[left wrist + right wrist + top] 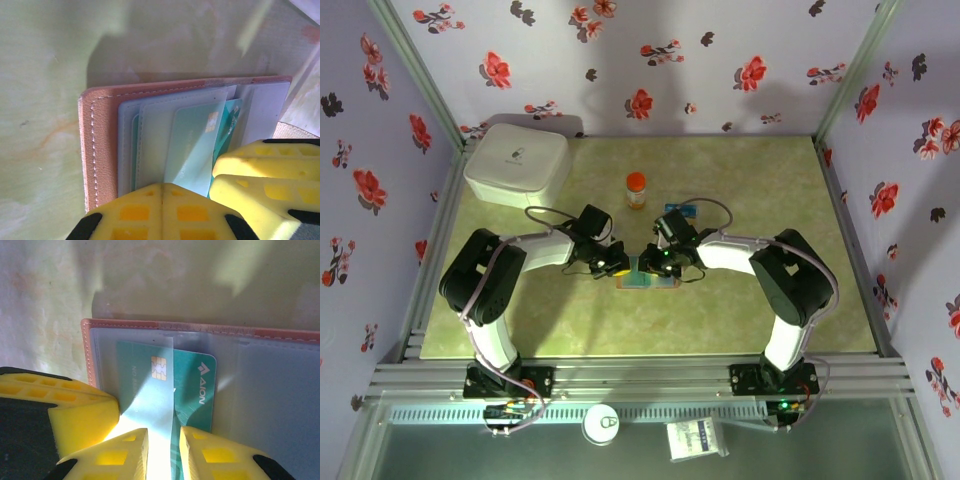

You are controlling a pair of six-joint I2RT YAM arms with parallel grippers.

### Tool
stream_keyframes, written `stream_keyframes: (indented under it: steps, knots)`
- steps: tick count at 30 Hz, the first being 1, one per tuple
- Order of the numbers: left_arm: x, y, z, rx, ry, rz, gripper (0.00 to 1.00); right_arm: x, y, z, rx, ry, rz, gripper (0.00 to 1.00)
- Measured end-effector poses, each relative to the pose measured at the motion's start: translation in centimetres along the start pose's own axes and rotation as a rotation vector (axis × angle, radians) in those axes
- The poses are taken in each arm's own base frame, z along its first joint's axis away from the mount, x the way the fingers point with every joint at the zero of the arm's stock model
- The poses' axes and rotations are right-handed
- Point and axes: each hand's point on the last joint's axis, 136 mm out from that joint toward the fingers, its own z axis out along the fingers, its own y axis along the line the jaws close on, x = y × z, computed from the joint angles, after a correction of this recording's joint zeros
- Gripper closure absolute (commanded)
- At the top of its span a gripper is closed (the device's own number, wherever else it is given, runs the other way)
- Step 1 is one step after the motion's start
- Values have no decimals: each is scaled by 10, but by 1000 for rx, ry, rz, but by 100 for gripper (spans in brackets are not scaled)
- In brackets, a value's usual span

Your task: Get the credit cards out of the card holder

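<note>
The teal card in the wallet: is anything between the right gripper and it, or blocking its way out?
Only the card holder's clear sleeve, which covers part of the teal card; the rest pokes out. The right gripper sits at the card's near edge, fingers apart. The shut left gripper sits over the holder's edge beside it.

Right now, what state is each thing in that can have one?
card holder: open, lying flat on the table.
teal card: sticking partly out of its slot.
blue card: out, lying loose on the table.
bottle: upright, orange cap on.
left claw: shut, tips at the card holder.
right claw: slightly open, tips at the teal card.
</note>
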Motion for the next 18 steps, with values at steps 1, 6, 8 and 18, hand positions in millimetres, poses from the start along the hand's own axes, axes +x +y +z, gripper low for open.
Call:
stream_keyframes:
  steps: [1,6,8,18]
  knots:
    - [0,0,0,0,0,0,100,0,-1,0,5,-2,-1,76]
    - [0,0,0,-1,1,0,100,-1,-1,-1,10,-3,-6,75]
    - [0,0,0,0,0,0,100,-1,-1,-1,10,-3,-6,75]
    - [0,0,0,-1,1,1,100,-6,8,-12,-7,-35,-19,74]
